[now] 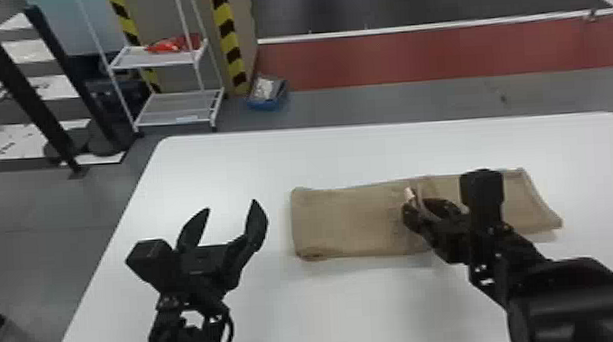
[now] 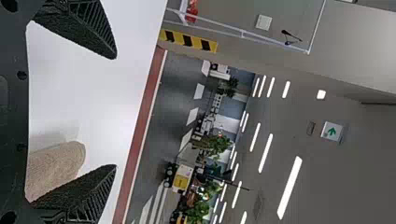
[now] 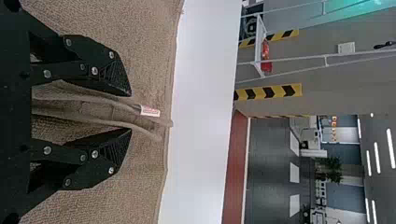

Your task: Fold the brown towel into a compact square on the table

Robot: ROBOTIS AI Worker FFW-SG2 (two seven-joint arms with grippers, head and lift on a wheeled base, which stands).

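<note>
Where the towel (image 1: pixel 353 223) lies, nubby weave, oblong

- The white tabletop (image 1: pixel 349 153) has rounded corners.
- Past its far left corner stands a white rack (image 1: pixel 177 107), with something red (image 1: pixel 168 46) on the upper shelf.
- Yellow-and-black striped bands (image 1: pixel 227 37) run up behind the rack, and a blue box (image 1: pixel 268 103) sits on the grey floor (image 1: pixel 367 104) near them.
- Beyond the far edge, a red floor strip (image 1: pixel 414 54) is bordered by a white line (image 1: pixel 413 27).
- Black posts (image 1: pixel 18 88) stand at the left.
- The left wrist view shows a plain wall (image 2: pixel 359 39), green plants (image 2: pixel 212 143), a green arrow sign (image 2: pixel 332 132) and long, bright ceiling lights (image 2: pixel 289 188).
</note>
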